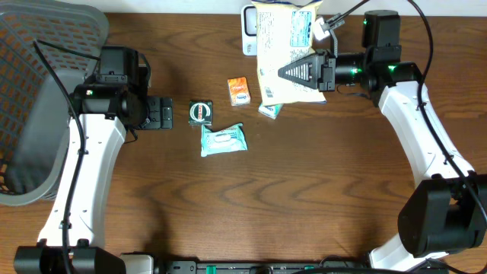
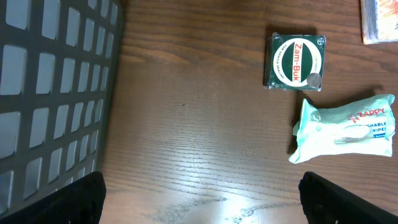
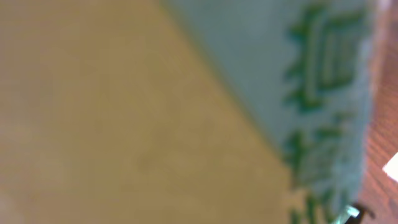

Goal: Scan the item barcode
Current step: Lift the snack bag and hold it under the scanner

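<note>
Overhead, the right gripper (image 1: 298, 72) is clamped on a large pale packet (image 1: 283, 38) at the worktop's (image 1: 304, 190) far edge, beside a white device (image 1: 248, 34). The left gripper (image 1: 161, 114) hangs spread apart near a green tin (image 1: 201, 113).

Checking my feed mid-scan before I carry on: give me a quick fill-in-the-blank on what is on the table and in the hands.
1. The hand shut on the large pale bag is the ____ one.
2. The left hand stands ____, with nothing between its fingers.
3. The round label on the green tin reads Zam-____.
4. The small box lying near the wipes pack is ____ in colour.

Missing words: right; open; Buk; orange.
</note>
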